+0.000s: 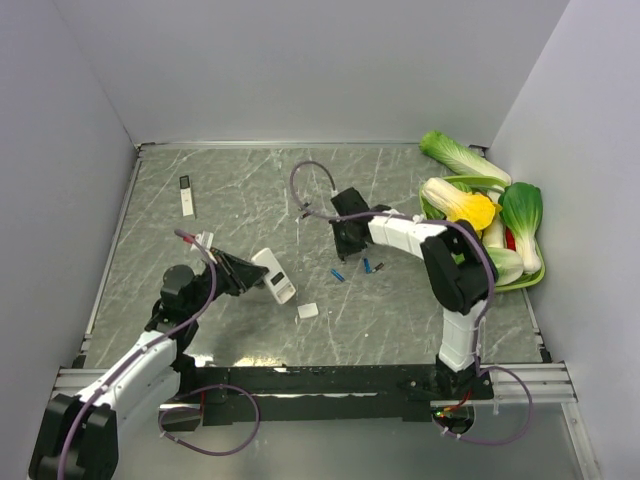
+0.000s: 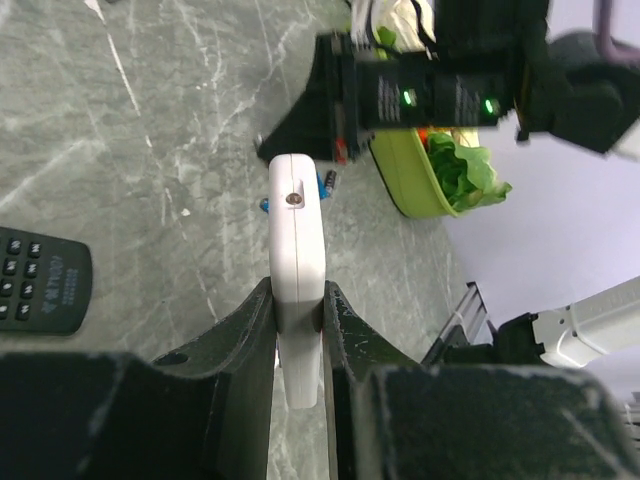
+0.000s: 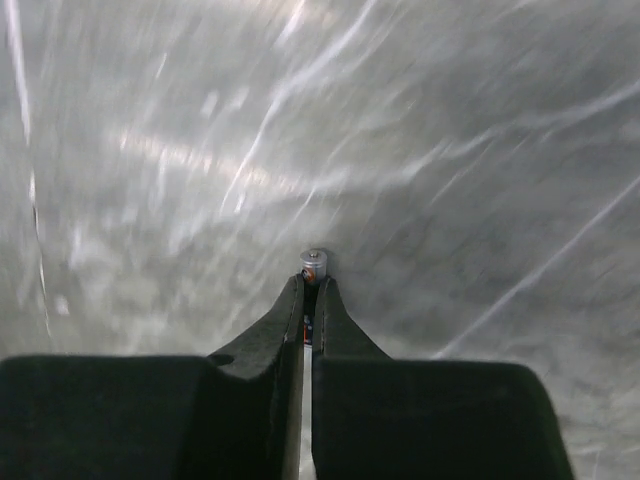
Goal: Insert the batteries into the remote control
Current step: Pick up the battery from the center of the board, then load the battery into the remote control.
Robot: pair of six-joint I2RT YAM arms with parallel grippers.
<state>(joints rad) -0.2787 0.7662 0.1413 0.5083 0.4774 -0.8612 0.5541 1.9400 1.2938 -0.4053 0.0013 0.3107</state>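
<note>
Tabletop; right jaws apparently around battery

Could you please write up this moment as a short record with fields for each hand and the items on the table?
left hand: shut on the white remote, clamped near one end
right hand: shut on one battery at its fingertips
loose batteries: three on the table near the right hand
small white piece: flat on the table, apart from the remote
tray: far right, holding vegetables
</note>
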